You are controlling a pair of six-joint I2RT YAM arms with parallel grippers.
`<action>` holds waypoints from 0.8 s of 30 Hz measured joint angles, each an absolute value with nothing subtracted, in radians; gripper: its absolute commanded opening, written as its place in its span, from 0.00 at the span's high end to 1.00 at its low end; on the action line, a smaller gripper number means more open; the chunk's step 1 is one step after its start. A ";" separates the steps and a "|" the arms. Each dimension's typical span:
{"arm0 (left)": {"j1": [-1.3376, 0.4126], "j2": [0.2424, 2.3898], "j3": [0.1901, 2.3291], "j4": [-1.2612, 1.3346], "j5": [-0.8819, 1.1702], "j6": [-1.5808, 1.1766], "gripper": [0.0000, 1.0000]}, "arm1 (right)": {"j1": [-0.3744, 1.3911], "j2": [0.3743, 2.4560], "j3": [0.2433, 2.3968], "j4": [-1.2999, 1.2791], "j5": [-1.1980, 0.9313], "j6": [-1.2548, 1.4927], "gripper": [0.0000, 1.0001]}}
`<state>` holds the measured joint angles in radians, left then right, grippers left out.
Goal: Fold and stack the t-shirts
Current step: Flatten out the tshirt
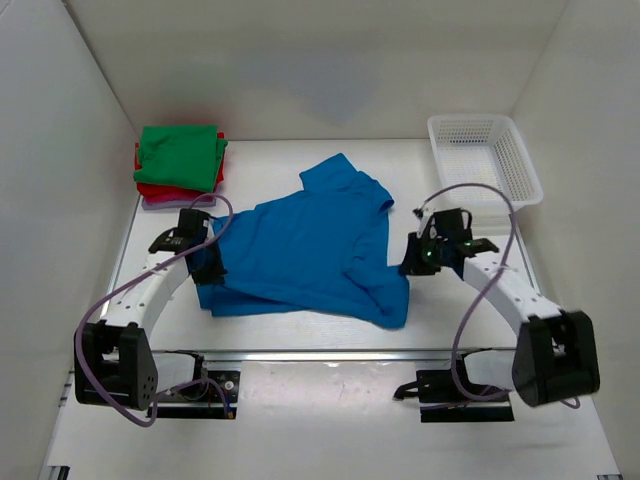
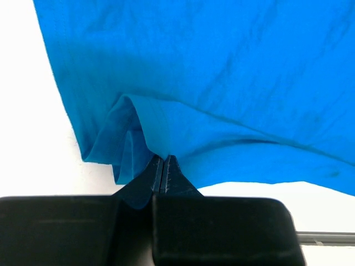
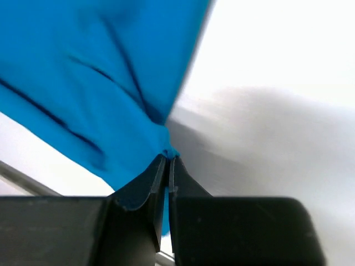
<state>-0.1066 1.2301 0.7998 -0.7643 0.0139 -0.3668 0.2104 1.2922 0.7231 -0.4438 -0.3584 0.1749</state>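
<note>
A bright blue t-shirt [image 1: 305, 250] lies spread and rumpled across the middle of the table. At its left edge my left gripper [image 1: 207, 262] is shut on a bunched fold of the blue cloth [image 2: 133, 138]. My right gripper [image 1: 412, 262] pinches the shirt's right edge, with blue cloth [image 3: 100, 100] caught between its jaws. A stack of folded t-shirts [image 1: 180, 165] sits at the back left: green on top, red under it, a purple one at the bottom.
A white mesh basket [image 1: 484, 160] stands at the back right. White walls close in the table on three sides. The arm bases [image 1: 115, 365] sit at the near edge.
</note>
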 measured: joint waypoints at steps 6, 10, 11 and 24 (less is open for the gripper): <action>-0.096 1.230 0.986 -0.852 -0.021 -0.359 1.00 | 0.121 1.077 1.027 -0.598 -0.271 0.172 1.00; -0.101 1.219 1.211 -0.884 -0.063 -0.360 1.00 | 0.097 0.992 1.252 -0.687 -0.234 0.155 1.00; -0.105 1.205 1.246 -0.884 -0.068 -0.364 1.00 | 0.101 0.977 1.290 -0.707 -0.227 0.153 1.00; -0.094 1.465 1.690 -0.884 -0.067 -0.395 1.00 | 0.113 1.246 1.445 -0.736 -0.232 0.121 0.99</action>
